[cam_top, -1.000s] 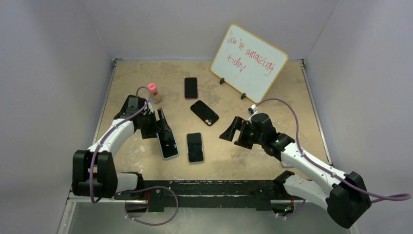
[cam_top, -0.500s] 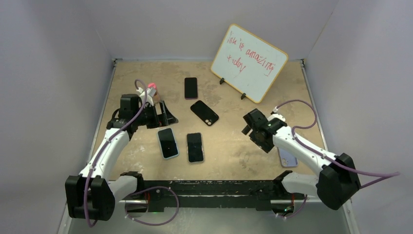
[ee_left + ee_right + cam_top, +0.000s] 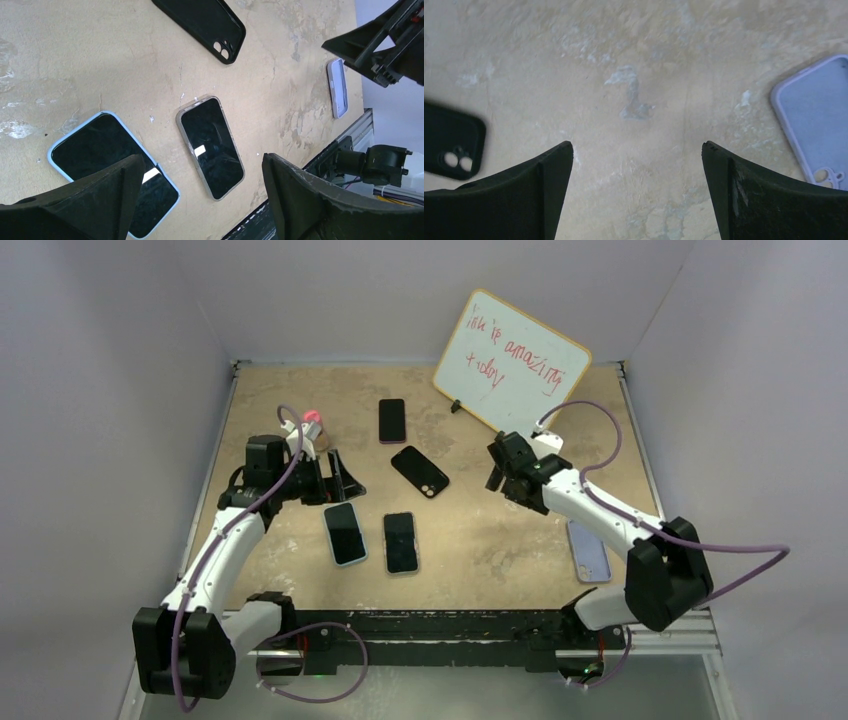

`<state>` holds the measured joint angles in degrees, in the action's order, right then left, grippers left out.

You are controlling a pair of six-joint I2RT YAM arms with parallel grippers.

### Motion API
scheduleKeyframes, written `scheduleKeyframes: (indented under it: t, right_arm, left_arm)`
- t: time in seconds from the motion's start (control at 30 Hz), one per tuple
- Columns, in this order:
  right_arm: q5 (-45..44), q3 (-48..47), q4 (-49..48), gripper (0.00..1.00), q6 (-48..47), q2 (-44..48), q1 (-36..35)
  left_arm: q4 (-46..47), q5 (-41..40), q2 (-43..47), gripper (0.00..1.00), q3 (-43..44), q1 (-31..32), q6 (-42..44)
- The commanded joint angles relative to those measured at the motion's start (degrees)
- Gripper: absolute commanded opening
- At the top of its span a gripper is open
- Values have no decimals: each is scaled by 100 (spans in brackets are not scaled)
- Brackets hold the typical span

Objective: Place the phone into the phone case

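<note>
A phone in a light blue case (image 3: 345, 533) and a phone in a grey case (image 3: 401, 542) lie screen up at the table's near middle. They also show in the left wrist view, blue (image 3: 112, 165) and grey (image 3: 212, 147). An empty black case (image 3: 420, 471) lies behind them, and a bare black phone (image 3: 392, 420) farther back. An empty lavender case (image 3: 588, 550) lies at the near right. My left gripper (image 3: 338, 477) is open and empty, above and behind the blue phone. My right gripper (image 3: 495, 466) is open and empty, between the black case (image 3: 451, 147) and the lavender case (image 3: 819, 115).
A whiteboard (image 3: 512, 368) with red writing stands on feet at the back right. A small pink-capped bottle (image 3: 313, 425) stands just behind my left wrist. Grey walls close the table on three sides. In the left wrist view the right arm (image 3: 385, 45) shows at the top right.
My left gripper opened a little wider over the blue-cased phone and drew up and back from it. My right arm swung right and toward the back, uncovering the lavender case.
</note>
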<state>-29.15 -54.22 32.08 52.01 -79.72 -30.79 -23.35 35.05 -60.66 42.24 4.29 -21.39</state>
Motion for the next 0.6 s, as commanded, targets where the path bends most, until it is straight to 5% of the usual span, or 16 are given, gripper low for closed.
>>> scheduleKeyframes:
  t: [0.0,0.33,0.57]
  right_arm:
    - [-1306,-522,1219,99,829,-378,295]
    - [-694,416,259,92,102,-255,1498]
    - [-328,705,-308,74,-263,-632,1904]
  left_arm:
    - [50,65,113,91,24,19,178]
    - [63,231,194,92,12,86,196]
    - [77,249,191,92,6,97,188]
